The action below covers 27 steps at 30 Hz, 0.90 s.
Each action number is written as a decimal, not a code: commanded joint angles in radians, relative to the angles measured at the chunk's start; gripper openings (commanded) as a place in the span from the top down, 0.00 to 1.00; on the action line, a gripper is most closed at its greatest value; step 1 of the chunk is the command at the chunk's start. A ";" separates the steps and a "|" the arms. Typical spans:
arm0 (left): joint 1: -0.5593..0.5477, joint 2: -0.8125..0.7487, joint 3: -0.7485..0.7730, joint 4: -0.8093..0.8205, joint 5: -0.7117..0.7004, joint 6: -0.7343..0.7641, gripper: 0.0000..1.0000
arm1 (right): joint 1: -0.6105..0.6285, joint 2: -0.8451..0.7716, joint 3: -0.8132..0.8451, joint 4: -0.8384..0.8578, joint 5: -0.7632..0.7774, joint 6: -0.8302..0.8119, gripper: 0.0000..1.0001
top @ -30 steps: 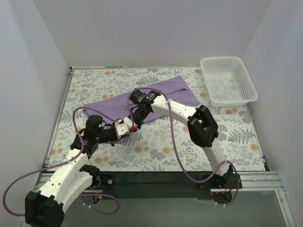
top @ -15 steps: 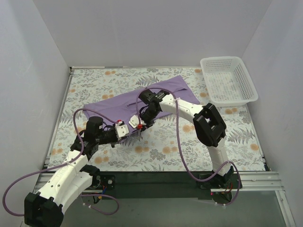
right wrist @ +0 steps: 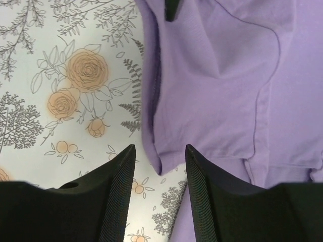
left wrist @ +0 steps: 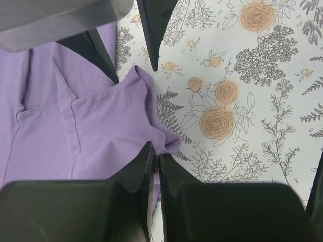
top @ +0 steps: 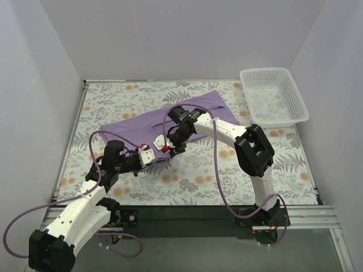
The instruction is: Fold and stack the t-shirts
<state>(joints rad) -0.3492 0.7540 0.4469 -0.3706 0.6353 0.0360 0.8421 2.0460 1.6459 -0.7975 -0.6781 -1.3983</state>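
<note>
The lavender t-shirt [top: 210, 107] lies spread on the floral-patterned surface [top: 187, 175]. It runs as a slanted band from the middle of the left side up toward the far edge, right of centre, and it is just short of the white lattice basket [top: 265, 70] in the far right corner. Both arms reach in over the shirt's near edge, around the middle of the surface, and their tips meet just beside each other. The left end effector [left wrist: 155, 159] is narrowed almost to nothing. Its two dark fingers [left wrist: 139, 171] are pressed together on a small fold of purple fabric at the shirt's near corner, where the cloth bunches into a rounded lip against the printed flowers. In the left wrist view, seams and a few creases run across the cloth beyond that pinch, and the dark pointed fingers of the other arm show at the top. The right end effector [right wrist: 157, 150] has its jaws moderately wide. One ribbed finger [right wrist: 118, 186] is over the bare floral print and the other is over the purple cloth, so the shirt's folded edge runs up through the gap between them. I cannot tell whether either finger touches the fabric. In the right wrist view a curved seam crosses the shirt, and a dark fingertip of the left arm pokes in at the top edge.
</note>
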 commanded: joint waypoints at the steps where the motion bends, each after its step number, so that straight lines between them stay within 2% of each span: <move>1: -0.004 -0.016 -0.002 0.033 -0.017 -0.008 1.00 | -0.009 -0.027 0.032 0.018 -0.003 0.050 0.48; 7: -0.004 -0.016 0.010 0.053 -0.032 -0.027 1.00 | -0.006 -0.003 0.035 0.035 -0.008 0.113 0.44; 16: -0.004 0.001 0.033 0.064 -0.065 -0.030 1.00 | 0.018 0.057 0.089 0.052 -0.032 0.212 0.44; 20: -0.004 0.018 0.052 0.071 -0.097 -0.030 1.00 | 0.026 0.074 0.107 0.067 -0.023 0.260 0.47; 23: -0.004 0.031 0.067 0.084 -0.123 -0.028 1.00 | 0.025 0.079 0.115 0.070 -0.021 0.280 0.55; 27: -0.004 0.051 0.085 0.099 -0.146 -0.028 1.00 | 0.022 0.074 0.132 0.090 0.024 0.317 0.57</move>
<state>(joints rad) -0.3492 0.7963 0.4889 -0.3042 0.5217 0.0097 0.8661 2.1204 1.7214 -0.7357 -0.6735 -1.1351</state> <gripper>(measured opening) 0.032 0.434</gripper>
